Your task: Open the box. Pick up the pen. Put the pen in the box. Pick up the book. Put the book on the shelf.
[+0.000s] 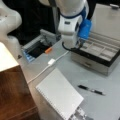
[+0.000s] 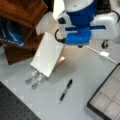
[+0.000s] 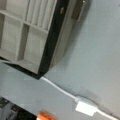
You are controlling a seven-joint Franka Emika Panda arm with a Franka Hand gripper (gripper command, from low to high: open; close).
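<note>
- The surface under me is a plain grey table point(image 1: 75, 72); in a front view a black perforated board point(image 2: 15, 107) lies at its 7 o'clock corner.
- My gripper point(image 1: 76, 46) hangs over the near-left corner of the box point(image 1: 100, 53) in a front view; my arm's white and blue housing hides my fingers, so I cannot tell whether they are spread or pressed together. Nothing of them shows in the wrist view.
- The box stands open at 2 o'clock in a front view, and at 4 o'clock point(image 2: 107, 97) in a front view. The wrist view looks down on its beige compartments point(image 3: 22, 37), long slots and squarer cells, all bare, with a black rim and grey side.
- The pen point(image 1: 90, 90) lies flat on the table at 4 o'clock in a front view, apart from the box and from me; it also shows near centre-bottom point(image 2: 65, 90) in a front view.
- The book point(image 1: 60, 96) rests at 6 o'clock, spiral edge toward a front view's left, cover shut.
- The shelf point(image 1: 12, 92), dark brown with a pale top, fills 8 o'clock, just beside the book.
- A white cable with a small plug point(image 3: 86, 108) runs across the table between box and book; an orange item point(image 1: 48, 50) lies near a dark recessed tray point(image 1: 37, 48).
- I can read no label or writing anywhere.
</note>
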